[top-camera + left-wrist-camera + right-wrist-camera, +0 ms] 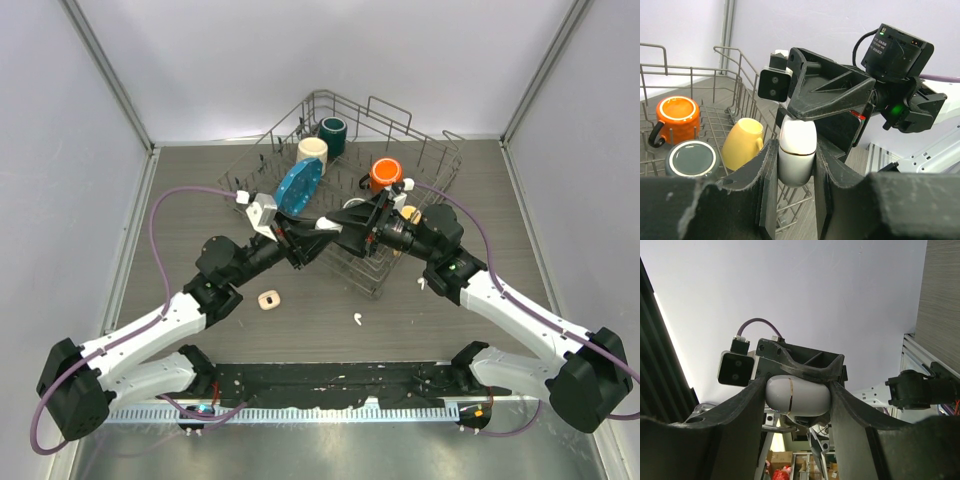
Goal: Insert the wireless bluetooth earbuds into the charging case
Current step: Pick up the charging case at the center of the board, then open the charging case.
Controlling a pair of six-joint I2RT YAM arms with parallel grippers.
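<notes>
A white charging case (328, 224) with its lid shut hangs in mid-air over the front of the rack, held from both sides. My left gripper (796, 172) is shut on the case (797, 155), pinching its lower half. From the opposite side my right gripper (797, 402) is shut on the same case (797, 395), its fingers on the two ends. One white earbud (357, 319) lies on the table in front of the rack and another (421, 284) lies near the right arm. A small cream-beige piece (268, 299) lies near the left arm, too small to make out.
A wire dish rack (430, 150) stands at the back. It holds an orange mug (385, 173), a teal mug (333, 133), a cream mug (312, 150), a blue plate (298, 184) and a yellow mug (742, 142). Purple cables trail from both arms.
</notes>
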